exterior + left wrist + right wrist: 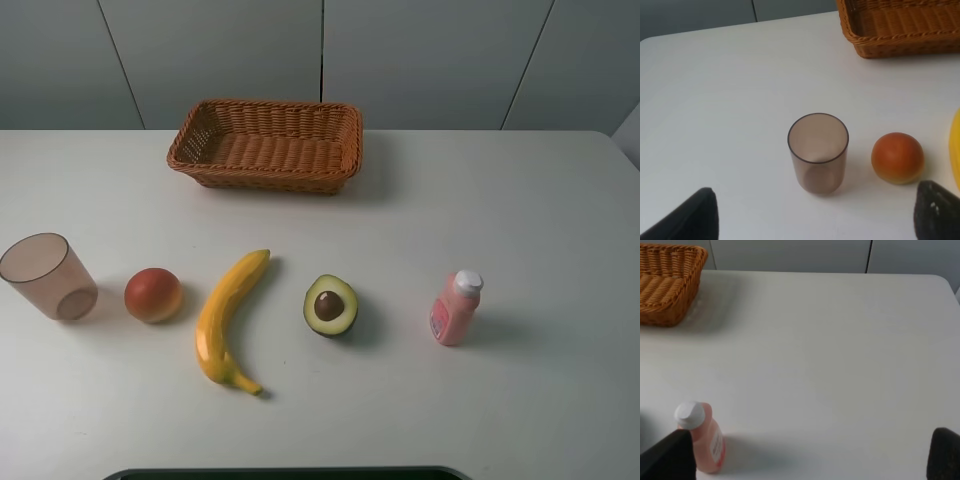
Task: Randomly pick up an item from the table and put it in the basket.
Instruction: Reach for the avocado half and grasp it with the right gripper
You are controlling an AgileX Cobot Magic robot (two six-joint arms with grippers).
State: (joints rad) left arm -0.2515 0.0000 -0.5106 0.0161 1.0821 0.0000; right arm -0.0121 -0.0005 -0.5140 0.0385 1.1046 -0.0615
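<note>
The halved avocado (pixel 331 305) lies cut face up, pit showing, on the white table (pixel 530 200) at front centre. It shows only in the exterior high view. The wicker basket (pixel 262 178) stands empty at the back centre; its corner also shows in the left wrist view (pixel 900 47) and the right wrist view (pixel 690 285). Neither arm shows in the exterior high view. My left gripper (pixel 815 220) is open and empty, hovering near the cup. My right gripper (pixel 807 456) is open and empty, over the table beside the pink bottle.
A translucent pinkish cup (pixel 47 276) (pixel 818 152) stands at the front left. A round red-orange fruit (pixel 153 294) (pixel 897 157) lies beside it. A yellow banana (pixel 227 318) lies left of the avocado. A pink bottle with a white cap (pixel 456 308) (pixel 702 442) stands to the avocado's right.
</note>
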